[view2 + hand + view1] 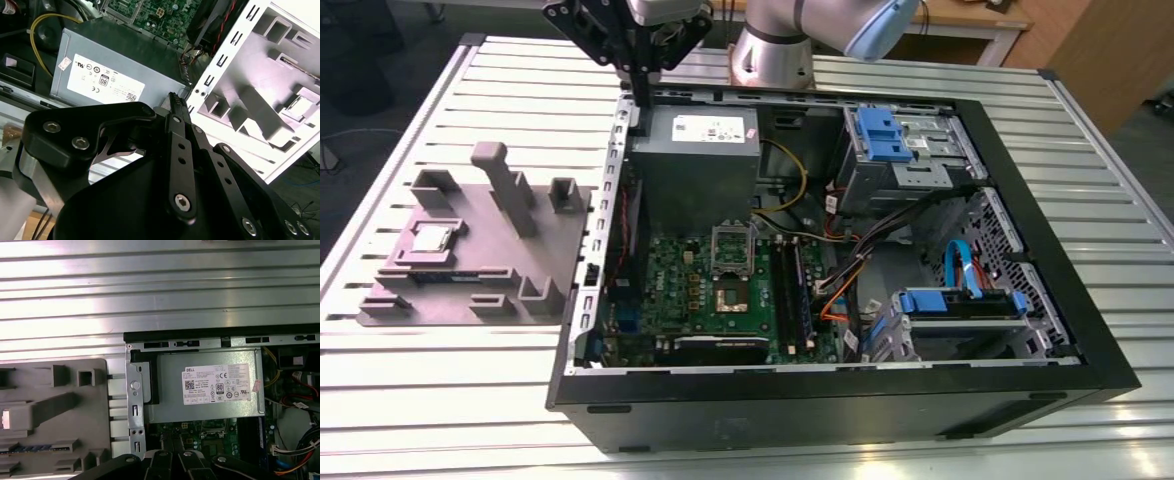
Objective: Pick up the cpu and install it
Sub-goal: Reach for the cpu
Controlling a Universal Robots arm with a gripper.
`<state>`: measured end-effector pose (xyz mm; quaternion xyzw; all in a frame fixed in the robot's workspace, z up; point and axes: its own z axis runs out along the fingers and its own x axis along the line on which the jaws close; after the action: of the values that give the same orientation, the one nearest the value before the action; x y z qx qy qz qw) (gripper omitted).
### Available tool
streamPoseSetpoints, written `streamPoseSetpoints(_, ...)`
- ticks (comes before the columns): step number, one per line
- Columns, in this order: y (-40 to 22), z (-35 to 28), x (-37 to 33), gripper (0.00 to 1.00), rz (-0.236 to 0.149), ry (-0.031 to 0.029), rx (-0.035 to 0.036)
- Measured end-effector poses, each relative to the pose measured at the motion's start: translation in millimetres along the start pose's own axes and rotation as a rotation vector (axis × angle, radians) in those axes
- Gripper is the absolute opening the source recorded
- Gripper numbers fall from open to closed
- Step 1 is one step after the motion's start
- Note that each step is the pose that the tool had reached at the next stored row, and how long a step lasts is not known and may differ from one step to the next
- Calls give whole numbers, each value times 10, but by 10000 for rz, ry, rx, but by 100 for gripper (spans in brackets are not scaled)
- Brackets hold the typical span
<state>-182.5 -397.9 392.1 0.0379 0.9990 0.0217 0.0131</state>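
Hovering over the rear rim of the open black PC case [854, 405], my gripper [638, 98] is pressed together w/ nothing in it, approx above the grey metal power-supply box [696, 175]. The cpu [430, 238], a small flat square chip w/ silver-grey top, sits in a recess of the grey moulded fixture block [480, 292] near the slatted metal tabletop's [1121, 200] edge on the exterior view's left, well apart from the gripper. That recess keeps it flat and located for a clean pick. The case lies on its side, panel off, so the green motherboard's socket [731, 295] faces up. Its retention frame looks raised, though I can't be sure. Pick not yet begun.
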Motion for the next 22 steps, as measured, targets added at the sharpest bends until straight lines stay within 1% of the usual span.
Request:
streamPoseSetpoints(19,-3,-1,40,10,0,0,0)
streamPoseSetpoints(20,-10,-3,134,10,0,0,0)
streamPoseSetpoints(21,-12,-3,151,10,0,0,0)
streamPoseSetpoints(22,-12,-3,152,10,0,0,0)
